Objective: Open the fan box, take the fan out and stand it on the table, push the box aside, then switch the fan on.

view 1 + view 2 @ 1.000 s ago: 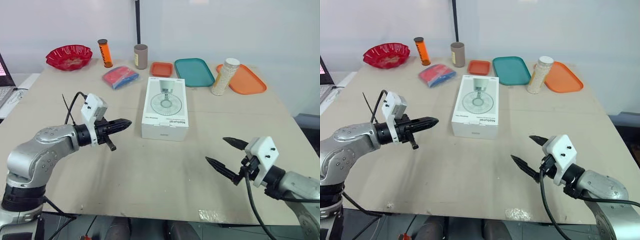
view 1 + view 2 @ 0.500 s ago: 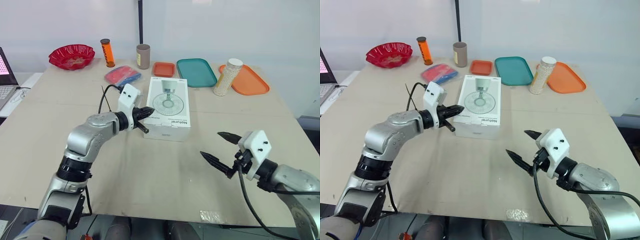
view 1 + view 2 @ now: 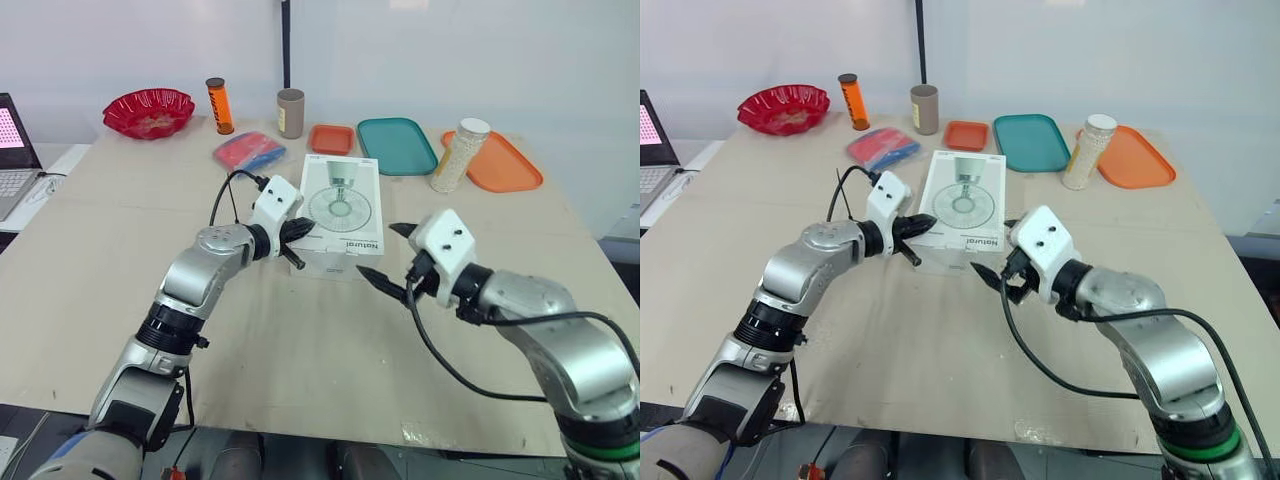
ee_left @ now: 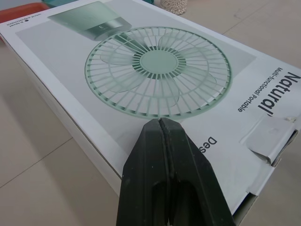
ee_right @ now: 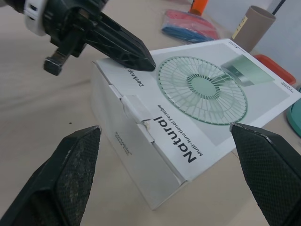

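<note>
Indoors, at a pale beige table (image 3: 300,360) with faint seams, backed by a plain white wall with a dark vertical strip. Along the far edge: red bowl (image 3: 150,110), orange canister (image 3: 217,105), tan cup (image 3: 290,112), small orange tray (image 3: 330,138), teal tray (image 3: 398,145), jar of white grains (image 3: 458,155) just beside a larger orange tray (image 3: 505,165). Nearer in, a blue and red packet (image 3: 247,152); off the left side, part of a laptop (image 3: 15,150). Lying flat mid-table, lid side up: white fan box (image 3: 340,215), printed with a pale green fan, "Natural" in bold black, "Multi-functional Portable" in small type, and "Desktop" near the front corner. Pressed together to one point and resting on that front corner of the box top: left gripper (image 4: 160,123). Spread wide just in front of the box's near end, holding nothing: right gripper (image 3: 376,250), both fingertips well above the table.
</note>
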